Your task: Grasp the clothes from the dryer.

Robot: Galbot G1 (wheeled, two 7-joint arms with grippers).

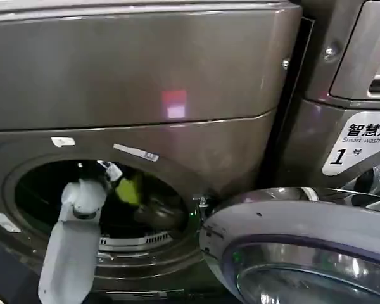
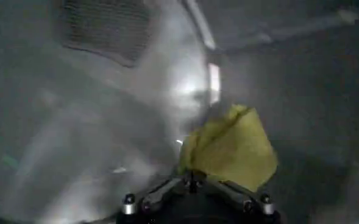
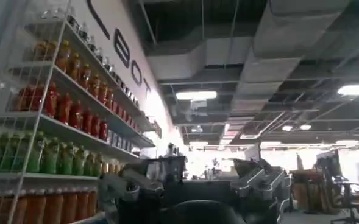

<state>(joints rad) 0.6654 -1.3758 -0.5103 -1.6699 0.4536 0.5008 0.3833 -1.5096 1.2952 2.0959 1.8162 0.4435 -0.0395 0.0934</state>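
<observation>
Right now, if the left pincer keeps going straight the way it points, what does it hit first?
Little beyond what it holds: the left pincer is shut on the yellow-green cloth inside the dryer. Past it, probably the drum's back wall; depth is unclear.

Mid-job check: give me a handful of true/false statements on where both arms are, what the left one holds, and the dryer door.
1. The left end effector is inside the dryer's drum. True.
2. It is shut on a yellow-green cloth. True.
3. The dryer door is closed. False: it hangs open to the right of the porthole.
4. The cloth lies flat on the drum floor. False: it is pinched at the fingertips and held up.
5. The right end effector is also in the drum. False: it faces shelves of bottled drinks out in the room, open.
</observation>
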